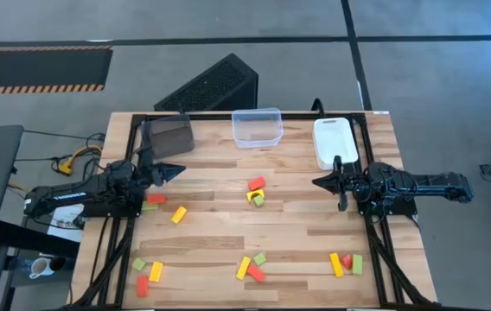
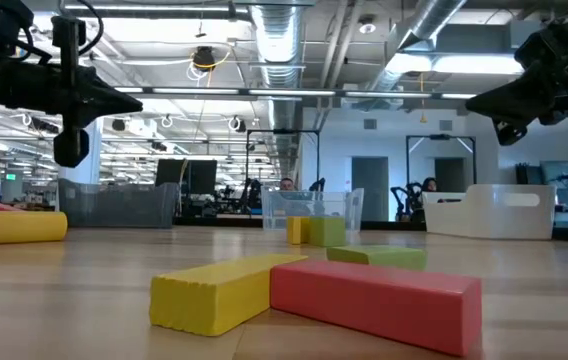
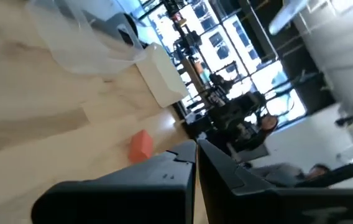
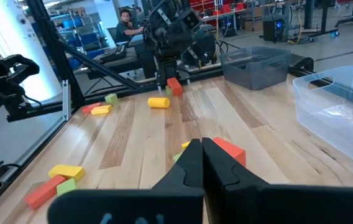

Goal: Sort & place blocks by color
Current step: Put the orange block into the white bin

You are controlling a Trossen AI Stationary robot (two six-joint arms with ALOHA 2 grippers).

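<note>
Over the table's left edge the left claw (image 1: 176,171) is held above the wood, its fingers pressed together and nothing pinched between them; the same closed tips are seen in the left wrist view (image 3: 195,152). Over the right side the right claw (image 1: 319,182) is likewise raised, its fingers pressed together and empty, as confirmed in the right wrist view (image 4: 201,149). Neither claw is touching a block.

The blocks are scattered over the table (image 1: 219,216). Near the centre a red block (image 1: 257,182) is found with a yellow and a green one touching just below it. Near the left edge a red and green pair (image 1: 152,201) lies, with a yellow block (image 1: 179,214) just beside it. At the front left corner a green, a yellow and a red block (image 1: 143,286) are grouped. At the front middle a yellow, a red and a green block (image 1: 260,258) lie together. Toward the front right corner a yellow, a red and a green block (image 1: 357,264) are set side by side.

Along the back edge a dark bin (image 1: 169,135), a clear bin (image 1: 257,127) and a white bin (image 1: 334,141) are lined up.
</note>
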